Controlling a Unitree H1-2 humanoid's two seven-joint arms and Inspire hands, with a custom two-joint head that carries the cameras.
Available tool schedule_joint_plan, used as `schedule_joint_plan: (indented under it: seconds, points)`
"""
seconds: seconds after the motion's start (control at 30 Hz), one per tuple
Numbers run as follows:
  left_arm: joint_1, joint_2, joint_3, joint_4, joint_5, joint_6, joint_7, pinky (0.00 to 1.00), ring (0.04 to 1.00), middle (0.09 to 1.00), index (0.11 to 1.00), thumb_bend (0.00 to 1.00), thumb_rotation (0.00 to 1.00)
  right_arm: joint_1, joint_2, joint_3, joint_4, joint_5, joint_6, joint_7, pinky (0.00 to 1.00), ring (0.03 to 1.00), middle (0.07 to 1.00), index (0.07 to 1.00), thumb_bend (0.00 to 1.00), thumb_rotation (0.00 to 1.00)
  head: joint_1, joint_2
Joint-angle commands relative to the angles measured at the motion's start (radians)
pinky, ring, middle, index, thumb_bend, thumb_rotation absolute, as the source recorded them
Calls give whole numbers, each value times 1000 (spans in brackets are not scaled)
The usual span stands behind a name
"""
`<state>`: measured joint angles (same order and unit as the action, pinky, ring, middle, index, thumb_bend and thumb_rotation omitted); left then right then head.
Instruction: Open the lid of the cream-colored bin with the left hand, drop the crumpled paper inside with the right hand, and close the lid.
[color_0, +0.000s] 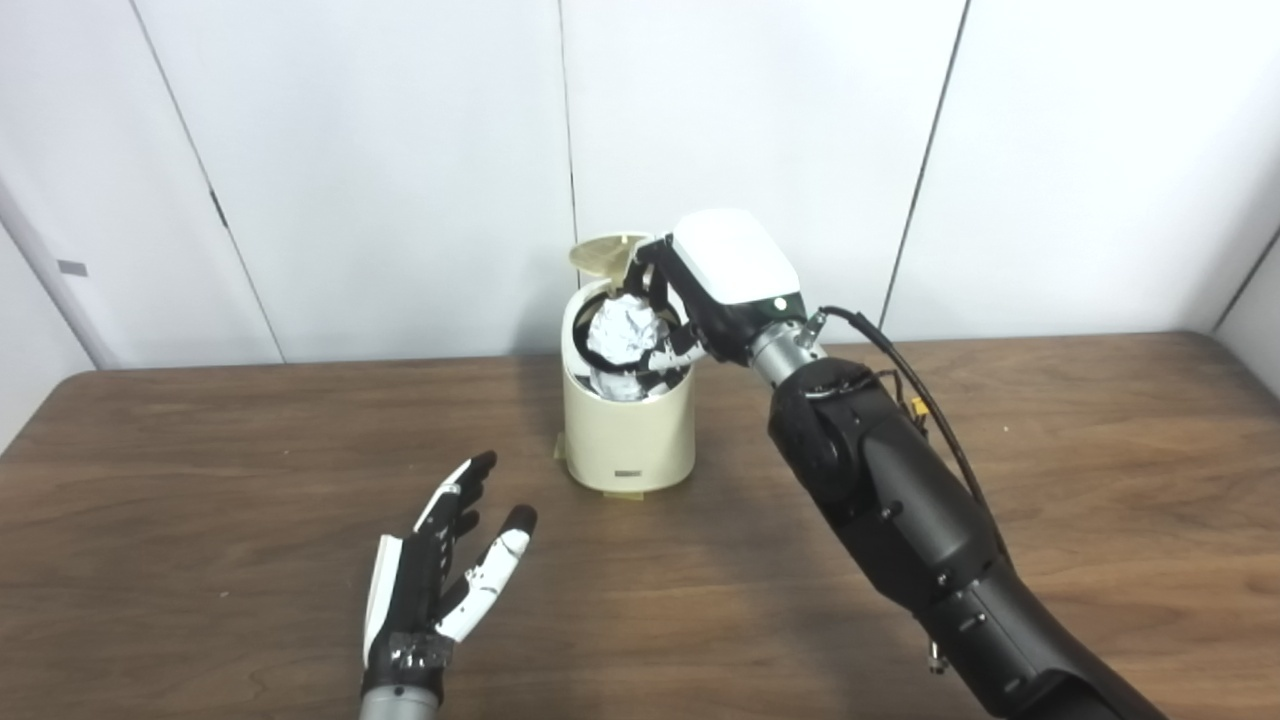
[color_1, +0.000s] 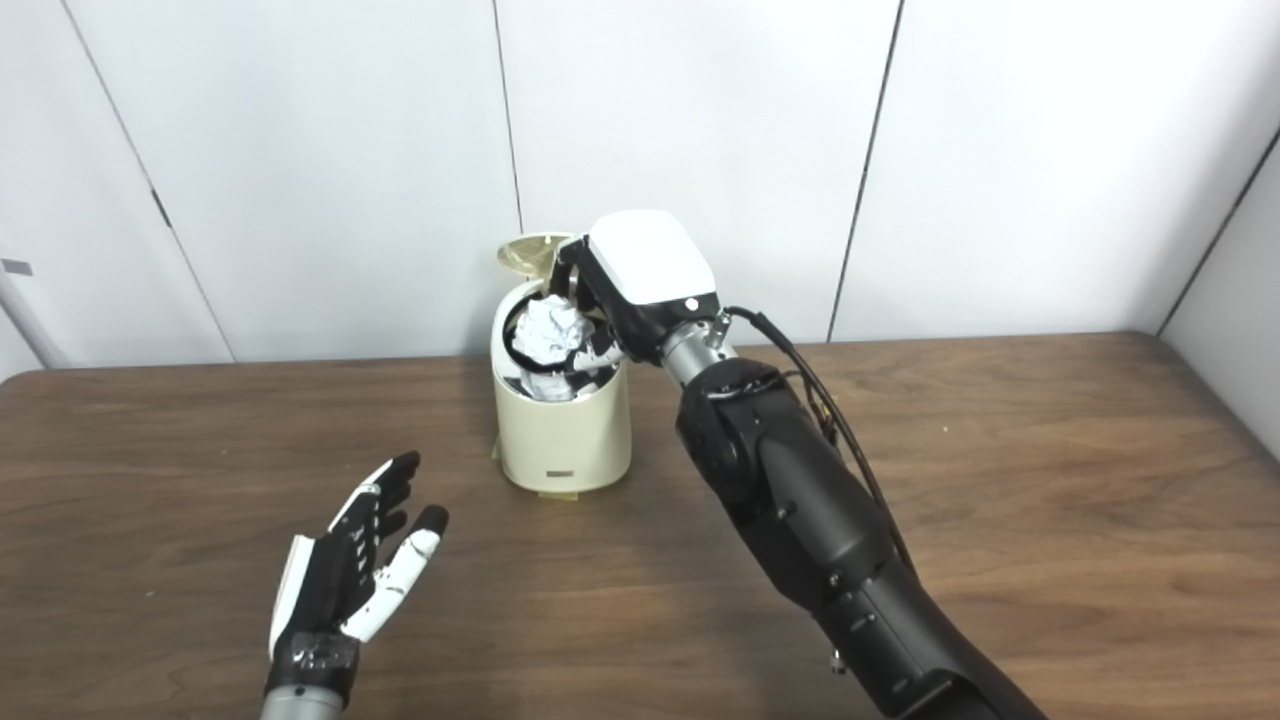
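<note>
The cream-colored bin (color_0: 628, 440) stands upright at the middle of the wooden table, its lid (color_0: 606, 253) tipped up at the back. My right hand (color_0: 715, 285) reaches over the bin's mouth with its fingers curled around the crumpled paper (color_0: 625, 335), which sits in the opening. My left hand (color_0: 440, 570) rests low over the table in front and to the left of the bin, fingers apart, holding nothing.
The brown wooden table (color_0: 200, 480) spreads out on both sides of the bin. White wall panels (color_0: 380, 150) stand right behind it. My right forearm (color_0: 900, 520) crosses the table from the bottom right.
</note>
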<state>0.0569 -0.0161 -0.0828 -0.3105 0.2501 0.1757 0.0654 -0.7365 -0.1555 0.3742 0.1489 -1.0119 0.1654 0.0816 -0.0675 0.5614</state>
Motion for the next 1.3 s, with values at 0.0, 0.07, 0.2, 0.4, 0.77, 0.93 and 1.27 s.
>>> schedule_joint_plan:
  seconds: [0.0,0.07,0.2,0.4,0.77,0.93,1.27]
  points:
    - [-14,-6,1,-26,4,-12,3,905,925,915,914,679,589,-39,-11,-11,-28,1,4,-14,235,323,431,518,528,0,-1,1]
    - [-15,-4,1,-26,6,-13,2,904,924,914,914,675,589,-37,-13,-7,-28,-3,4,-15,240,332,427,520,528,0,-4,2]
    - [-14,-3,1,-26,10,-11,3,902,922,913,913,679,594,-36,-15,-4,-26,-5,1,-20,228,315,418,523,526,0,-6,3]
    - [-13,-1,2,-24,9,-15,1,901,922,916,912,676,591,-36,-15,-4,-33,-8,11,-8,242,326,431,518,528,0,-8,6]
    - [-15,3,1,-28,12,-15,-1,895,929,927,901,679,587,-36,-10,4,-32,-32,66,26,185,255,470,591,563,0,-14,7]
    - [-15,5,0,-28,12,-19,-2,893,929,925,899,671,583,-31,-2,11,-21,-47,83,3,197,264,475,635,572,0,-13,9]
    - [-14,1,-4,-33,19,-7,-1,893,926,927,900,687,597,-32,8,21,23,-54,99,-18,174,240,473,639,573,0,-10,13]
